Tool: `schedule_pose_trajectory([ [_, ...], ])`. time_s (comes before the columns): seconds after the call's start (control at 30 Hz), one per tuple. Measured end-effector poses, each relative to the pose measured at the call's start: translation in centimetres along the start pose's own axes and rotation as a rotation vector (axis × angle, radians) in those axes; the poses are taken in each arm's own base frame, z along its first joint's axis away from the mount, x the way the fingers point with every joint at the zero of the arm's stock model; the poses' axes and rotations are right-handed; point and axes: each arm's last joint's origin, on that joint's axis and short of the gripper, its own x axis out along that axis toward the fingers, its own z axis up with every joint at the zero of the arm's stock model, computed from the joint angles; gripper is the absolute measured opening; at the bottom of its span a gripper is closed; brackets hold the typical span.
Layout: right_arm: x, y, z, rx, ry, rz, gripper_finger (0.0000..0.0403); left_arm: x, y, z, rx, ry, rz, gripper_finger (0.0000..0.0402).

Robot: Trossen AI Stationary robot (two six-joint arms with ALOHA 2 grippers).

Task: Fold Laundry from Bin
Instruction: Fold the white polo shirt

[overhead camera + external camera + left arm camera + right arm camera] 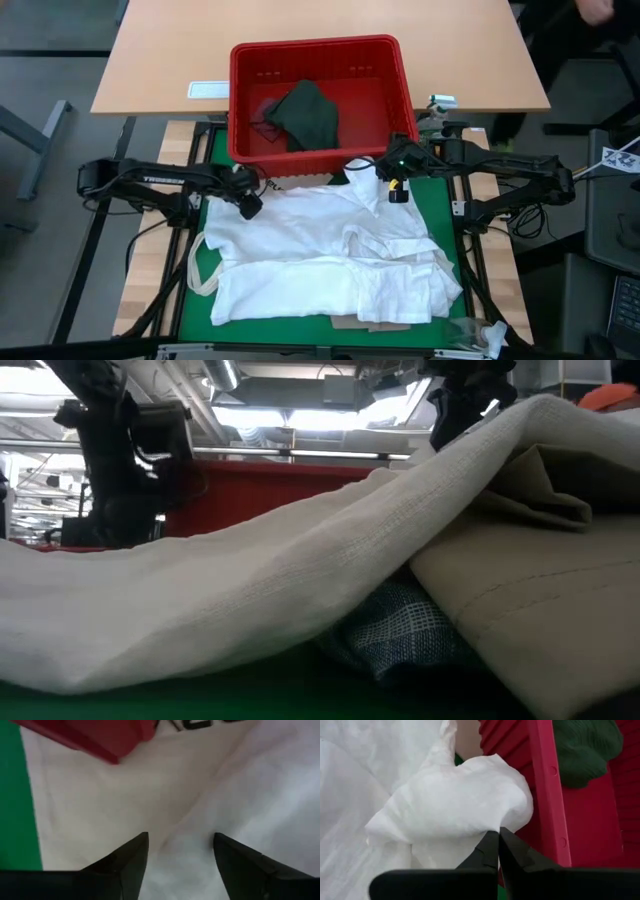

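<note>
A large white shirt (320,260) lies spread on the green mat (435,215), in front of the red bin (238,100). A dark green top (305,115) lies inside the bin. My left gripper (248,207) stands open over the shirt's far left corner (150,795), fingers pointing steeply down on either side of a shallow crease. Whether they touch the cloth cannot be told. My right gripper (398,192) is shut on a raised bunch of the shirt beside the bin's near wall (545,785). My right gripper pinches a bunched part of the white shirt (470,805) at the shirt's far edge, between its two fingertips. The fingers slant down from the table's right. The bunch is lifted, and the cloth slopes up to it (450,470) from the mat; the rest lies flat.
Tan cloth (540,590) and a blue-checked piece (400,630) lie under the shirt's near edge. A beige strap loop (200,270) sticks out at the shirt's left. The bin stands right behind both grippers. A clear plastic scrap (480,335) lies at the near right corner.
</note>
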Motion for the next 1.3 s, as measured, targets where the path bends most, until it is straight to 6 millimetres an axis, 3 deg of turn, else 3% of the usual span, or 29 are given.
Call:
schedule_pose_trajectory([
  [0.13, 0.0, 0.0, 0.0, 0.0, 0.0, 0.0, 0.0005, 0.8, -0.1, -0.1, 0.019, 0.028, 0.016, 0.0219],
  [0.23, 0.0, 0.0, 0.0, 0.0, 0.0, 0.0, 0.0005, 0.9, -0.3, -0.1, 0.031, 0.043, -0.01, 0.0193],
  [0.57, 0.0, 0.0, 0.0, 0.0, -0.001, -0.001, 0.0005, 0.6, -0.5, 0.2, 0.019, 0.045, -0.046, 0.0013],
  [0.8, -1.4, -0.6, 0.7, 0.013, -0.034, -0.006, 0.0005, -1.7, -1.4, 2.1, 0.023, -0.011, -0.105, 0.0002],
  [0.97, -2.6, -0.6, 0.6, 0.088, -0.021, 0.108, 0.0005, -4.0, -2.7, 2.5, 0.09, 0.012, -0.14, 0.0001],
  [1.1, -3.1, 0.5, 0.7, 0.127, -0.002, 0.194, 0.0004, -5.9, -4.3, 2.2, 0.161, 0.024, -0.179, 0.0001],
  [1.3, -4.1, 3.6, 0.8, 0.111, 0.05, 0.272, 0.0004, -8.2, -6.7, 1.0, 0.204, 0.006, -0.246, 0.0001],
])
